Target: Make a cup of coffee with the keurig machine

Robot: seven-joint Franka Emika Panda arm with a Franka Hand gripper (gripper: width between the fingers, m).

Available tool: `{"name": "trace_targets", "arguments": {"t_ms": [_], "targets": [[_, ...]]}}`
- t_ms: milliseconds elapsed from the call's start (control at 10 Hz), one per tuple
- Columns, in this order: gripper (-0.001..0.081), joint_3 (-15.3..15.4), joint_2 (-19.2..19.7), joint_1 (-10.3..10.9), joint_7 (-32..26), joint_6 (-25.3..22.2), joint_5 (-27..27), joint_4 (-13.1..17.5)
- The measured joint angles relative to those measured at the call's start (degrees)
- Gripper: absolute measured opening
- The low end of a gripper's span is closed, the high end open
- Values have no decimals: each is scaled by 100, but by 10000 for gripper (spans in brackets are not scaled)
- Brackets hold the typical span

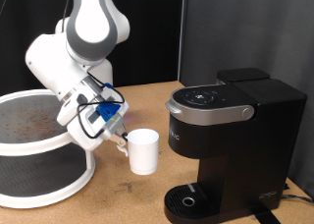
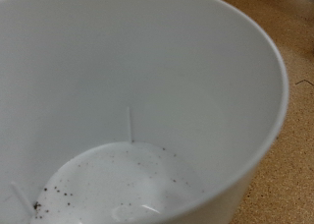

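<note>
White and empty but for dark specks, the cup (image 1: pixel 143 151) hangs held by the claw (image 1: pixel 122 138), closed on its side, just beside the keurig machine (image 1: pixel 232 140); its drip tray (image 1: pixel 187 197) is unoccupied, lid down.

Items counted in the exterior view:

- One small plain white cylindrical cup (image 1: pixel 143 151), at lower centre of the frame; the same cup (image 2: pixel 147 96) fills the wrist view.
- One large boxy matte-black keurig machine (image 1: pixel 235 136), at right.
- One white robot arm (image 1: pixel 78 52), at upper left, bearing one gripper (image 1: pixel 116 134).
- One round two-tiered white mesh stand (image 1: pixel 39 150), at lower left.
- One brown particle-board table (image 1: pixel 118 199).
</note>
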Motion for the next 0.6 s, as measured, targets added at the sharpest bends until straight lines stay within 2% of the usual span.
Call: {"name": "trace_targets", "arguments": {"t_ms": [600], "targets": [[72,487,537,232,-632,203,1260,205]]}}
